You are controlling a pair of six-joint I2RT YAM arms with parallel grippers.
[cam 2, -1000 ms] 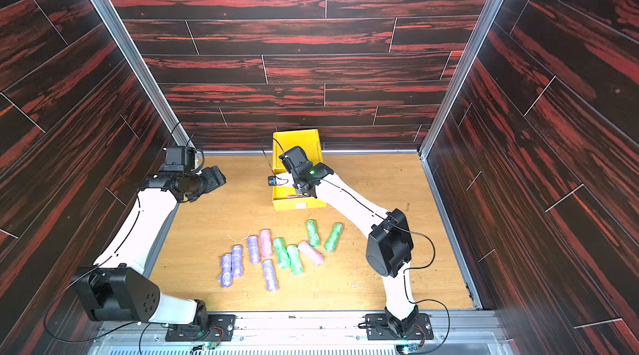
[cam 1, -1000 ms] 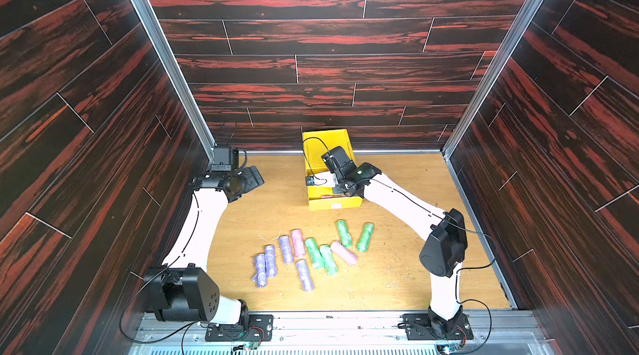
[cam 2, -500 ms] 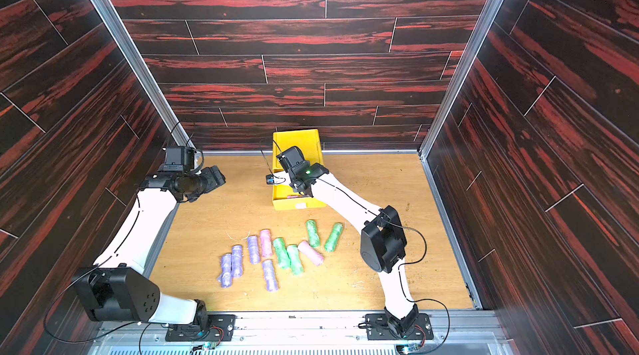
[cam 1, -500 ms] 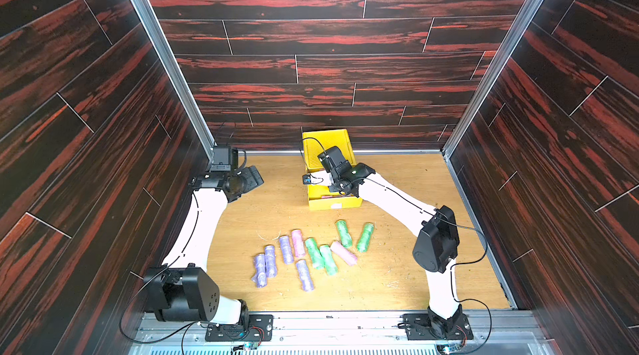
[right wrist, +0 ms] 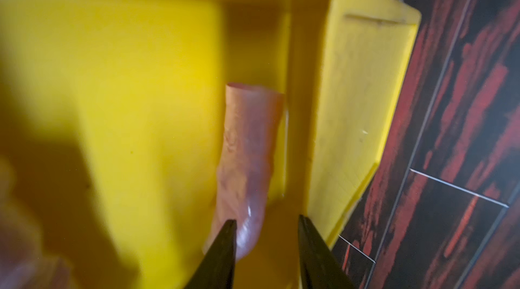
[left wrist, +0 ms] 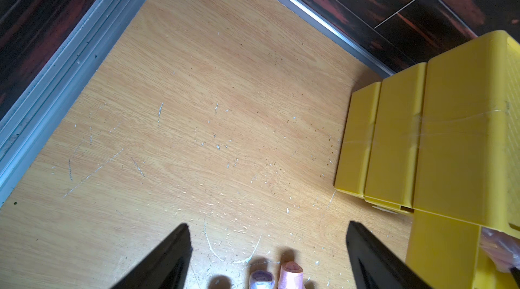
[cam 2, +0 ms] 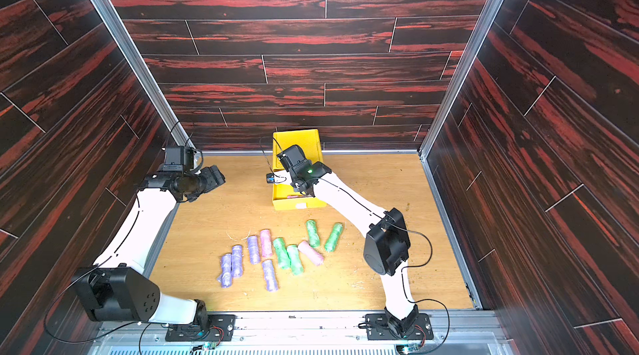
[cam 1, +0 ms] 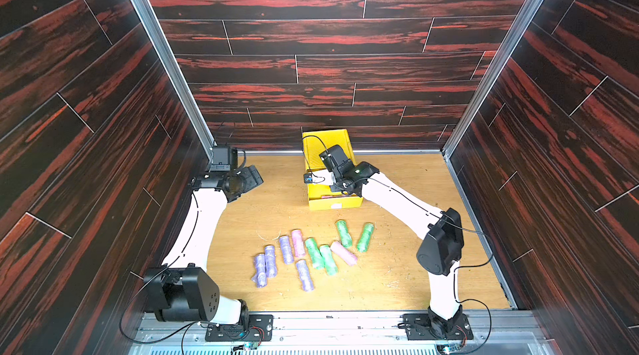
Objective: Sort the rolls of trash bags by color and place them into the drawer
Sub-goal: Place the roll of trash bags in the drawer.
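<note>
A pale pink roll of thin plastic bags (right wrist: 244,161) lay inside the pulled-out drawer (right wrist: 351,90) of the bright yellow plastic drawer cabinet (cam 1: 326,142), with its long side against the drawer's wall. A second pink shape at the edge of the right wrist view was too blurred to name. The right gripper (right wrist: 266,224) hung at that roll's near end, its black jaws parted and nothing pinched between them. The right arm rose from its base at the table's near edge to a black elbow joint. From there its white forearm slanted forward and inward, so that the wrist bent down over the open drawer. Ten more rolls lay loose on the table between the cabinet and the arm bases: four lilac-purple rolls (cam 1: 270,261) toward the left, four green rolls (cam 1: 328,260) toward the right, and two pink rolls (cam 1: 298,242) mixed among them. The left gripper (left wrist: 267,224) hovered over bare table near the back left corner, apart from the rolls. Its jaws were spread wide and empty, and its white arm arched up from the near-left base. The light wooden tabletop (cam 1: 397,180) was scratched and speckled with crumbs. Dark wooden wall panels streaked with red (cam 1: 311,42) enclosed it on three sides, with aluminium posts (cam 1: 162,52) in the back corners.
</note>
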